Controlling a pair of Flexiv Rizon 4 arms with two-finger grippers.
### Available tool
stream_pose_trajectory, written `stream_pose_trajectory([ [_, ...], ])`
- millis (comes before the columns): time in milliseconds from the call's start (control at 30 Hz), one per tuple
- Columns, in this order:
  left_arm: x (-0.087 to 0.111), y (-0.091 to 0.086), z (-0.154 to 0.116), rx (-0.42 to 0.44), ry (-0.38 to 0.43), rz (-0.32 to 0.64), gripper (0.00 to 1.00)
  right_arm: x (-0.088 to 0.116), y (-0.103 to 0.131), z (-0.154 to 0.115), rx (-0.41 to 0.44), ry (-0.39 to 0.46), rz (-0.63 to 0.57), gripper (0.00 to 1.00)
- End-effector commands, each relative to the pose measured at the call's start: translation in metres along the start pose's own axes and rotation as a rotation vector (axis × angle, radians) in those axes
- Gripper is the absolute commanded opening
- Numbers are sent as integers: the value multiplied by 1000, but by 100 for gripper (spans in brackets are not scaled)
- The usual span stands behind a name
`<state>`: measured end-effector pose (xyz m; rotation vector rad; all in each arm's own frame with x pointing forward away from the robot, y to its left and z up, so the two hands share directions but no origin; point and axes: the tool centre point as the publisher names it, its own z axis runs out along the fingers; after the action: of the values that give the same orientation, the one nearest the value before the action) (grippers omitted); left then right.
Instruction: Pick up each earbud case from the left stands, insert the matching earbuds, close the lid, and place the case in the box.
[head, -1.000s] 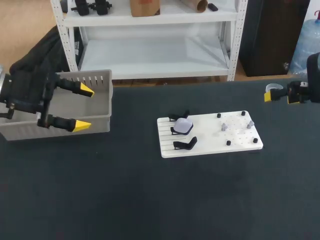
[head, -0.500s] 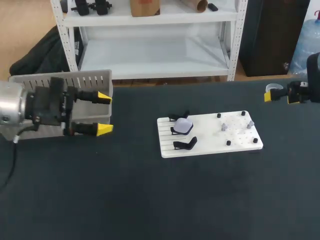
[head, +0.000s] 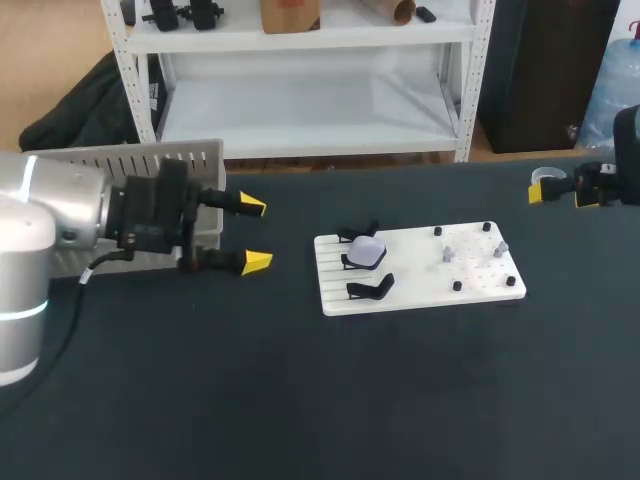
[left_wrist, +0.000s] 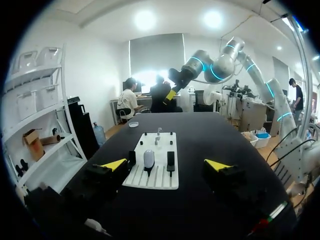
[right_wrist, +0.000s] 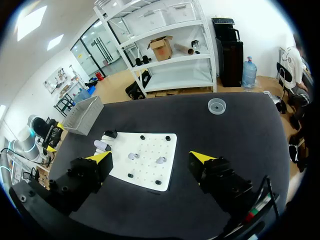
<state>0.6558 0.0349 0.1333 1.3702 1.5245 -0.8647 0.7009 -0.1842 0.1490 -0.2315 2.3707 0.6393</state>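
Note:
A pale earbud case (head: 367, 250) rests on the middle of three black stands at the left end of a white pegboard (head: 410, 282). Two small grey earbuds (head: 447, 254) stand on pegs further right. My left gripper (head: 253, 235) hovers open just left of the board, empty, pointing at the stands. In the left wrist view the case (left_wrist: 149, 159) lies straight ahead between the open fingers of the gripper (left_wrist: 166, 165). My right gripper (head: 560, 196) is open and empty at the table's far right edge. Its wrist view shows the board (right_wrist: 150, 145) and case (right_wrist: 101, 145) below.
A grey slotted box (head: 190, 160) stands at the back left, behind my left arm. A small clear dish (head: 545, 177) lies near the right gripper. Two stands (head: 370, 288) beside the case hold nothing. Black pegs dot the board's right half.
My left arm has swung right from over the grey box toward the pegboard, its fingers still open. The right arm and the case have not moved.

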Motion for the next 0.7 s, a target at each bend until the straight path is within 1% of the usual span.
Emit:
stream_pose_trajectory([
  [33,1,2,1,2,-1,0,100,0,0,0,1,1,0,100],
  [167,1,2,1,2,-1,0,100,0,0,0,1,1,0,100],
  [200,-1,1,4,-17,9,-22,100,0,0,0,1,1,0,100],
  [233,-3,1,9,-16,32,-46,100,0,0,0,1,1,0,100],
  [267,-5,-2,16,-30,101,-46,100,0,0,0,1,1,0,100],
  [300,-7,-2,24,-61,138,-71,100,0,0,0,1,1,0,100],
  [333,-10,-4,30,-50,134,-46,100,0,0,0,1,1,0,100],
  [367,-11,-4,36,-40,122,-60,100,0,0,0,1,1,0,100],
  [400,-10,-2,44,-49,157,-62,100,0,0,0,1,1,0,100],
  [467,-8,0,58,-43,164,-73,100,0,0,0,1,1,0,100],
  [533,-7,2,69,-44,188,-82,100,0,0,0,1,1,0,100],
  [600,-4,4,79,-63,222,-98,100,0,0,0,1,1,0,100],
  [667,-2,7,87,-53,217,-97,100,0,0,0,1,1,0,100],
  [700,-1,8,90,-59,227,-93,100,0,0,0,1,1,0,100],
])
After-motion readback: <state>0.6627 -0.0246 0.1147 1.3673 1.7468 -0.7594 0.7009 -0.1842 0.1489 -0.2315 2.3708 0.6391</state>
